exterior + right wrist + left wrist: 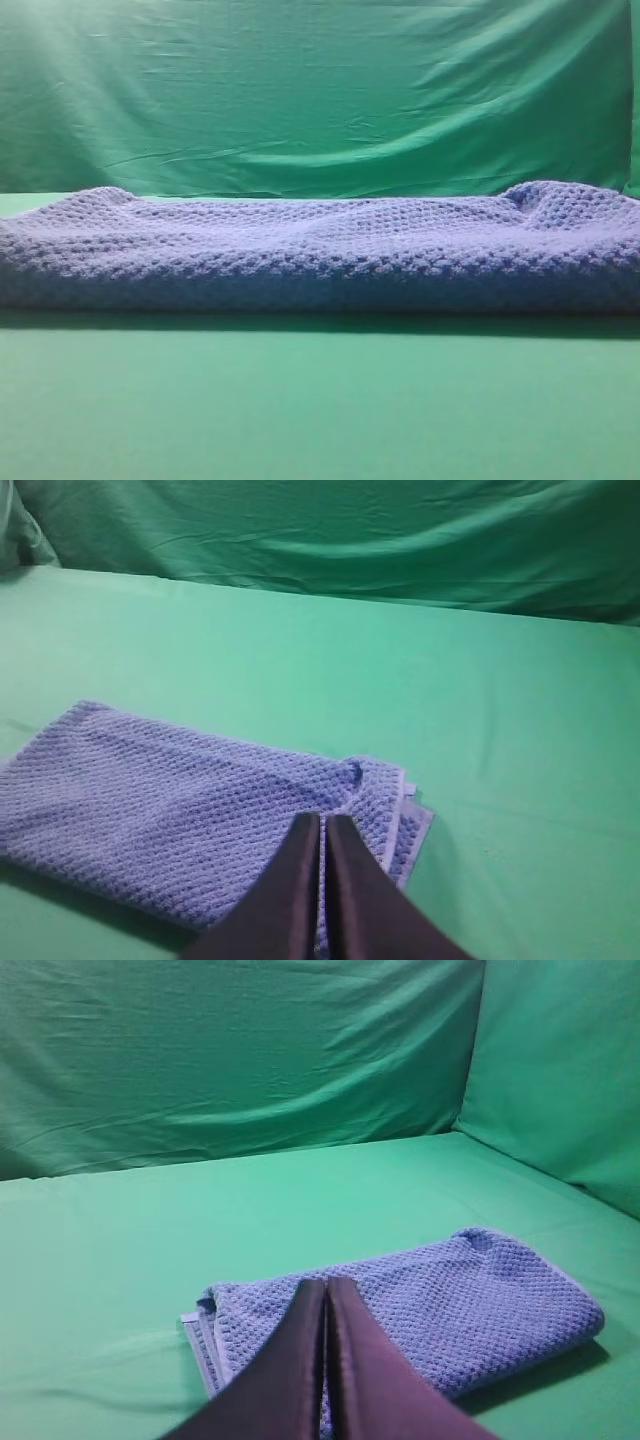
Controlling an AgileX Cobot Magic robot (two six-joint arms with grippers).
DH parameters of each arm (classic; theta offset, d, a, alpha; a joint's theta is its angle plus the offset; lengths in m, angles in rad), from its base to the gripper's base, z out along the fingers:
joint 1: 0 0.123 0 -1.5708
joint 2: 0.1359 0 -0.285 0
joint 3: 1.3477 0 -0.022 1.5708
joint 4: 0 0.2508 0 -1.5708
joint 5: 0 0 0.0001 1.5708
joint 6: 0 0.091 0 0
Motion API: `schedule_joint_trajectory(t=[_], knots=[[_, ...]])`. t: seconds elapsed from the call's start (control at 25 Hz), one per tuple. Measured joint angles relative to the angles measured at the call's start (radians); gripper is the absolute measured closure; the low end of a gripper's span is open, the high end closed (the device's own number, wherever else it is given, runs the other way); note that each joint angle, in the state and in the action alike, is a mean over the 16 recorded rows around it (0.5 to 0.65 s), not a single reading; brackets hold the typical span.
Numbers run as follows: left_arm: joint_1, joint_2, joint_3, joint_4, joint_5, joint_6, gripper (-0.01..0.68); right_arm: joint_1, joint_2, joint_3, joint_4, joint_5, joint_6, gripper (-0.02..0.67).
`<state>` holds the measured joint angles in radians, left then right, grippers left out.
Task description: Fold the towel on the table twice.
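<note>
Green table (320,410), folded towel (320,255) lengthwise left-right

left fingers (325,1290) pressed together, right fingers (322,825) (likewise)

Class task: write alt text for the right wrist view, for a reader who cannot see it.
A folded blue-grey waffle-weave towel lies on a green cloth table, layered edges stacked at its right end. The right gripper is above it, dark fingers shut together. Wrinkled green curtain behind.

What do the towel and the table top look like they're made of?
The towel: thick, soft woven cloth, probably cotton; its bumpy waffle weave shows. The table: covered with smooth matte green fabric, barely creased; what lies beneath is hidden.
</note>
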<state>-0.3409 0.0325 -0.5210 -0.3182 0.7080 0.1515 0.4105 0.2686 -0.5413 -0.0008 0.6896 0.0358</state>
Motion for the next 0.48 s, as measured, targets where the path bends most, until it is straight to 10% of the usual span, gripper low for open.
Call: schedule_joint_trajectory(t=[0.48], knots=[[0.0, -0.047, 0.034, 0.032, 0.017, -0.039, 0.673, 0.0, -0.243, 0.093, 0.066, 0.062, -0.028, 0.649]])
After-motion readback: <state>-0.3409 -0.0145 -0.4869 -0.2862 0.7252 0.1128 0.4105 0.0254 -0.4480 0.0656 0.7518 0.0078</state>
